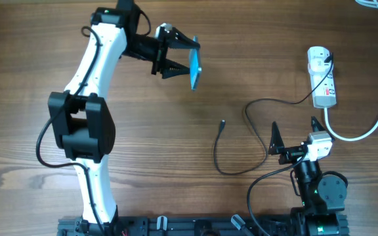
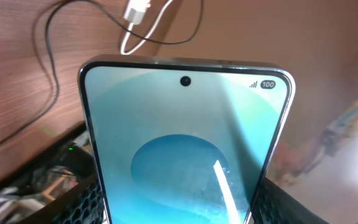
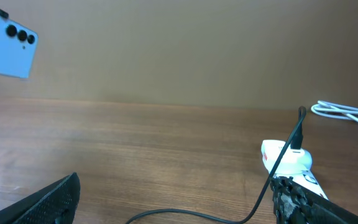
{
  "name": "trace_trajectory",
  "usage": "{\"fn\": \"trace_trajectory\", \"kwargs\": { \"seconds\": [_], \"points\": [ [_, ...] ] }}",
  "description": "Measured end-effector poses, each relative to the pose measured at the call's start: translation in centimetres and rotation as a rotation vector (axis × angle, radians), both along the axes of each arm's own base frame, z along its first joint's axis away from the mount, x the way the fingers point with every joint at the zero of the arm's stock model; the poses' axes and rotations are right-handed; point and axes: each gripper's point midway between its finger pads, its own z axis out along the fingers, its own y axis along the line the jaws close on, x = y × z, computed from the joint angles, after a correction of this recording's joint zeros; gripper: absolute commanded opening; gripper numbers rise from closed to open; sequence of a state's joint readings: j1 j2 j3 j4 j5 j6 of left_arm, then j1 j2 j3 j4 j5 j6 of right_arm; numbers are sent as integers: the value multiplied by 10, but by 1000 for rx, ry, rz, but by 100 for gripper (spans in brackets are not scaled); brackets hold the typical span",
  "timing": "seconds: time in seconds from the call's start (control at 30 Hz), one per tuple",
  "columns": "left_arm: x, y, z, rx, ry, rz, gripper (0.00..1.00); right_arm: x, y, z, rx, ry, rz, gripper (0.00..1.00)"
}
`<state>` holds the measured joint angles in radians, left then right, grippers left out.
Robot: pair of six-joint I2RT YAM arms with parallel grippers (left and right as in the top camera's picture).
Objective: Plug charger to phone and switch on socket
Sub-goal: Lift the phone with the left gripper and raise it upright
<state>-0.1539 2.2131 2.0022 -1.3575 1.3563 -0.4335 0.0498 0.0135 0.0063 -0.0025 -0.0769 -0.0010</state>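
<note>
My left gripper is shut on the phone and holds it on edge above the far middle of the table. In the left wrist view the teal screen fills the frame between my fingers. The right wrist view shows its pale blue back. The charger cable runs from the socket in a loop. Its connector tip lies free on the table. My right gripper is open and empty at the front right, right of the loop. The right gripper has nothing between its fingers.
A thick white cord leaves the socket, curves along the right side and runs off the top right corner. It also shows in the right wrist view. The socket has the black plug in it.
</note>
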Motion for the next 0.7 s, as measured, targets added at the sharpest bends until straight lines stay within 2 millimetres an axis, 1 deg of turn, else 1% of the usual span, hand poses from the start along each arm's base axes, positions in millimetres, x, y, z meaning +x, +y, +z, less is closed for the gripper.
{"fn": "trace_trajectory", "kwargs": {
  "seconds": [0.17,0.3,0.43,0.7],
  "points": [
    [6,13,14,-72,64,43,61,0,0,0,0,0,0,100],
    [6,15,23,-126,93,53,60,0,0,0,0,0,0,100],
    [4,15,27,-142,131,56,61,0,0,0,0,0,0,100],
    [3,15,28,-147,136,56,61,0,0,0,0,0,0,100]
  ]
}}
